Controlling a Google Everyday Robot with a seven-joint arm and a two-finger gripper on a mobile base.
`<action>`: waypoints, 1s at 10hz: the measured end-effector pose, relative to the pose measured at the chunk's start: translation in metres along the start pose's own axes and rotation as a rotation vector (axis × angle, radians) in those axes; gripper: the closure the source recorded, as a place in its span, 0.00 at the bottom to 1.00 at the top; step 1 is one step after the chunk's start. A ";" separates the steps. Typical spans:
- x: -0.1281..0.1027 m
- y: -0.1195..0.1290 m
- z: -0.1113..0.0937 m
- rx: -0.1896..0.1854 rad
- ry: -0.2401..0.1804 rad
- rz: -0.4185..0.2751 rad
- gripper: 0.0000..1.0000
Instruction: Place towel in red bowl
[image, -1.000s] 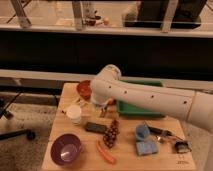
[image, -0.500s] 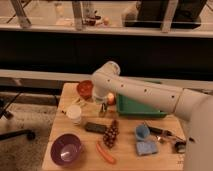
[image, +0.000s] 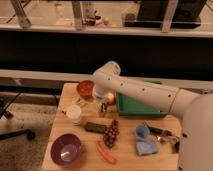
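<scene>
The red bowl (image: 85, 88) sits at the far left of the wooden table (image: 125, 156). A blue folded towel (image: 146, 148) lies near the table's front right, just in front of a blue cup (image: 142, 131). My gripper (image: 103, 107) points down at the table to the right of the red bowl, far from the towel. The white arm (image: 145, 92) reaches in from the right, above a green tray (image: 142, 106).
A white cup (image: 74, 114), a dark bar (image: 95, 127), a bunch of grapes (image: 111, 133), a carrot (image: 105, 152) and a purple bowl (image: 65, 149) lie on the left and front. A small orange thing (image: 111, 99) sits by the gripper. A dark counter stands behind.
The arm has shifted slightly, with the gripper a little lower next to the red bowl. The towel and the other things have not moved.
</scene>
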 end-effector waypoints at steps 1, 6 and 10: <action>-0.002 -0.002 0.004 -0.001 -0.002 0.004 0.20; -0.014 -0.016 0.028 0.002 0.005 0.067 0.20; -0.024 -0.030 0.039 0.010 0.002 0.108 0.20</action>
